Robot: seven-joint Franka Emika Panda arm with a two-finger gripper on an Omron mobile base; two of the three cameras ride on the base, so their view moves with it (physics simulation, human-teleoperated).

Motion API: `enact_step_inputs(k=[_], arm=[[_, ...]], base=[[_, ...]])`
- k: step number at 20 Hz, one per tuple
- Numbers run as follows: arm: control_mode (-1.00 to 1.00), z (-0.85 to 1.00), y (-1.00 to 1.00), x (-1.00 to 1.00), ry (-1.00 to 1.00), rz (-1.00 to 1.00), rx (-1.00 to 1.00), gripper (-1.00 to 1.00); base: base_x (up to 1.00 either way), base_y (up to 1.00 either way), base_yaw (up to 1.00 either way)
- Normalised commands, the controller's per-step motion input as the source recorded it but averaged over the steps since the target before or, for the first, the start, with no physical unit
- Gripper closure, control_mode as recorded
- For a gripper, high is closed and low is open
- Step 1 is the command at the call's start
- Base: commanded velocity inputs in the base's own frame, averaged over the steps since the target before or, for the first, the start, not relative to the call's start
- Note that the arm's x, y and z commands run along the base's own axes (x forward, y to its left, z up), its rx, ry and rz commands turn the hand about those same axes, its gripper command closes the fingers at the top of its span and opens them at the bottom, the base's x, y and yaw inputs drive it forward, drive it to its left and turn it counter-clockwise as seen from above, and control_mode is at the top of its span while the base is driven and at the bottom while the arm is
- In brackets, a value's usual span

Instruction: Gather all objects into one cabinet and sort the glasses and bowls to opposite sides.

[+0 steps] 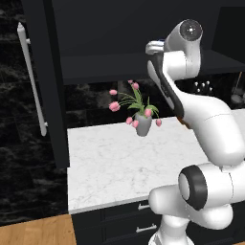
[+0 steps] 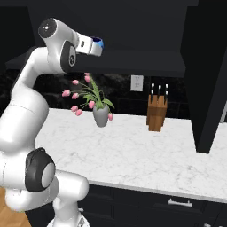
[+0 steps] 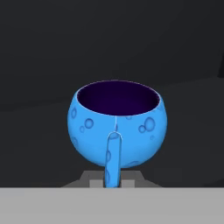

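Gripper [image 3: 112,183] closed on the handle of a bright blue mug [image 3: 117,124], fingertips pinching the handle at its lower end. Mug upright, rim level, dark purple inside, bubbled blue skin outside. Held up at the dark shelf [image 2: 133,62] of the black wall cabinet [image 1: 95,33], a sliver of blue [image 2: 98,43] poking past the wrist just above the shelf's front edge. Below the shelf, on the white marble counter [image 1: 110,162]: grey vase of pink tulips [image 2: 100,114], wooden knife block [image 2: 157,113] further right. Cabinet door [image 1: 45,81] swung open, long white bar handle [image 1: 29,79] facing out.
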Motion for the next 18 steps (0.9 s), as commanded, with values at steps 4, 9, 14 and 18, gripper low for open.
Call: enact_step_inputs(k=[4,9,14,18], arm=[[-1.0,0.05,-0.04,-0.96,-0.05,0.0,0.0,1.0],[-1.0,0.2,-0.1,-0.91,-0.01,0.0,0.0,1.0],[-1.0,0.02,0.0,-0.95,0.0,0.0,0.0,1.0],[-1.0,-0.01,0.0,-0.98,0.03,0.0,0.0,1.0]], base=[[0.0,0.0,0.0],[0.0,0.0,0.0],[0.0,0.0,0.0],[0.0,0.0,0.0]])
